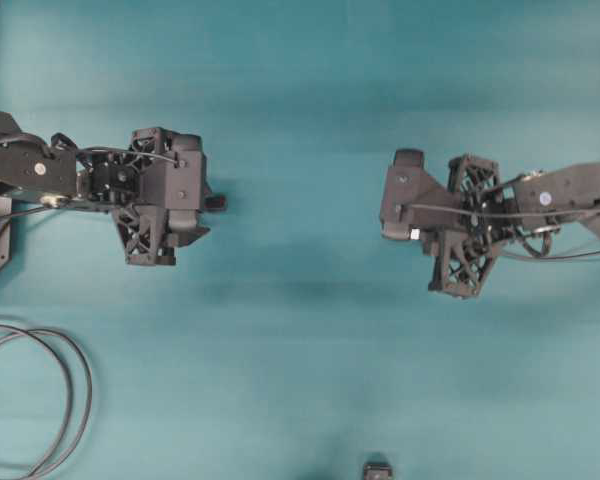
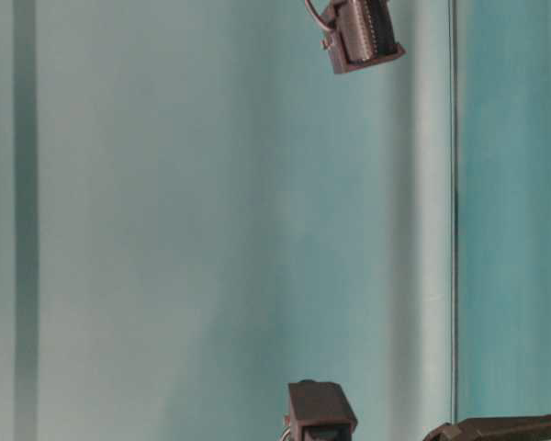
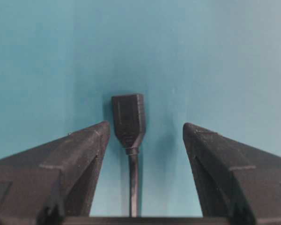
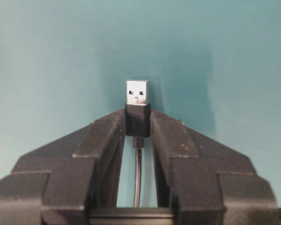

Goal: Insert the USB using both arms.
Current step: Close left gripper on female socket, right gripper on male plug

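Silvery-tipped USB (image 4: 137,101) is being pinched by the right claw (image 4: 137,123).
The black socket end (image 3: 128,119) is being straddled, untouched, by the spread left claw (image 3: 146,136).

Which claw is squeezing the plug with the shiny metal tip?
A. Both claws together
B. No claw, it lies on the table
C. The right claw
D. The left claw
C. In the right wrist view the right gripper has its fingers pressed against the black body of the USB, while in the left wrist view the left gripper stands open around the all-black socket end, not gripping it.
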Tool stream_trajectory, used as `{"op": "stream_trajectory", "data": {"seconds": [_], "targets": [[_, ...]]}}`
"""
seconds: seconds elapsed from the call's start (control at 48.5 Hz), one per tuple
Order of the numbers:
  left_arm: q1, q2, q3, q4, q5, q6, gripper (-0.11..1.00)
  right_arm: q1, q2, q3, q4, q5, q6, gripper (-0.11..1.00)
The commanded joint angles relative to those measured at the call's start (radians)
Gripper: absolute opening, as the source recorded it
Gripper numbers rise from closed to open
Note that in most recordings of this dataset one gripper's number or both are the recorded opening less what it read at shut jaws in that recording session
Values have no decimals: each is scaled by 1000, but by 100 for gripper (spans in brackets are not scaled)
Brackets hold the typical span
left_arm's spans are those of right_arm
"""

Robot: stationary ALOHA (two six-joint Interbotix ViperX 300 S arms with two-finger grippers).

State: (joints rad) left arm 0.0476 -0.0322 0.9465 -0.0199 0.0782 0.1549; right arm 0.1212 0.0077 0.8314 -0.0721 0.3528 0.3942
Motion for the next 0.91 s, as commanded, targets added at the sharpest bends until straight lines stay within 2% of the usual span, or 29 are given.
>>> {"op": "stream_trajectory", "data": {"seconds": [0.0,0.887], "targets": [[15,-3,-17,3,-3,17,71,11,-9,-20,3,-3,3,19],[34,77,-67,3,21,17,69,9,-35,-29,3,-3,2,19]]}}
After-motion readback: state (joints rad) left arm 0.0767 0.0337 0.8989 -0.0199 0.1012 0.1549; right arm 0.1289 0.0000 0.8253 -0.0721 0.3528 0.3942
